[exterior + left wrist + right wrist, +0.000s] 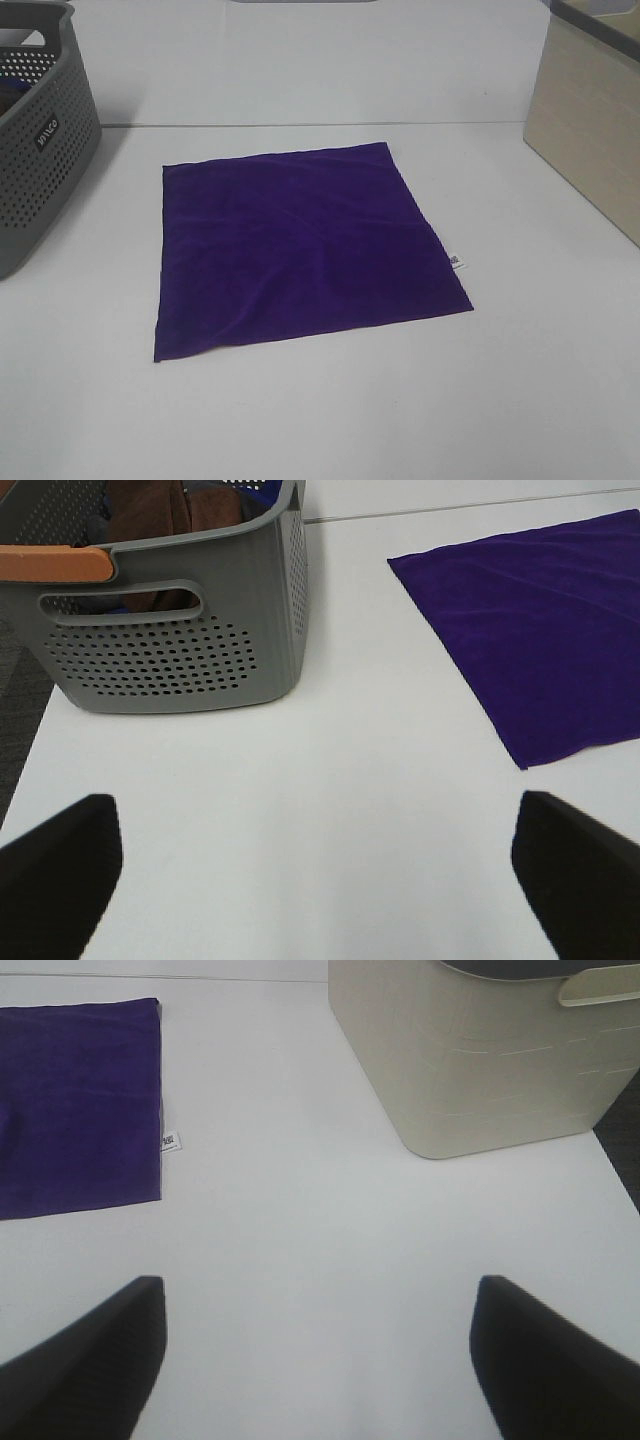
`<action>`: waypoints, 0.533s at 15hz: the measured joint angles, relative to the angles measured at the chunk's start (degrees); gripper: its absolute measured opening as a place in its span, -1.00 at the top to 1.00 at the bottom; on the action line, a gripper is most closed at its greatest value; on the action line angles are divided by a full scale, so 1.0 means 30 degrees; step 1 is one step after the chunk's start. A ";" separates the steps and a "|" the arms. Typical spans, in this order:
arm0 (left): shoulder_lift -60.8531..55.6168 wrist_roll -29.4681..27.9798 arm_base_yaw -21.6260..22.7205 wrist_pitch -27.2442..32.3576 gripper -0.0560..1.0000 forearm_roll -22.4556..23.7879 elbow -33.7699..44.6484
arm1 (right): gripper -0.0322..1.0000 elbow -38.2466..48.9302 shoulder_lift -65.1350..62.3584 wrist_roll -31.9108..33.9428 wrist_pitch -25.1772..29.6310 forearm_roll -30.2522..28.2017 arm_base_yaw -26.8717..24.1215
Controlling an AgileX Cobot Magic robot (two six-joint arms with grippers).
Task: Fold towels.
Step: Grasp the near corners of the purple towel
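Observation:
A deep purple towel (300, 250) lies spread flat and unfolded in the middle of the white table, with a small white tag (456, 263) on its right edge. It also shows in the left wrist view (540, 630) and in the right wrist view (75, 1100). My left gripper (320, 875) is open and empty above bare table, apart from the towel's corner. My right gripper (320, 1360) is open and empty above bare table, apart from the tagged edge. Neither gripper shows in the exterior high view.
A grey perforated basket (40, 130) stands at the left edge; the left wrist view (180, 630) shows brown and other cloths inside it. A beige bin (590, 120) stands at the right, also seen in the right wrist view (470, 1060).

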 joint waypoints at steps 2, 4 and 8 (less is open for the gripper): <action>0.0000 0.0000 0.0000 0.0000 -0.98 0.0000 0.0000 | -0.64 0.0000 0.0000 0.0000 0.0000 0.0000 0.0000; 0.0000 0.0000 0.0000 0.0000 -0.98 0.0000 0.0000 | -0.64 0.0000 0.0000 0.0000 0.0000 0.0000 0.0000; 0.0000 0.0000 0.0000 0.0000 -0.98 0.0000 0.0000 | -0.64 0.0000 0.0000 0.0000 0.0000 0.0000 0.0000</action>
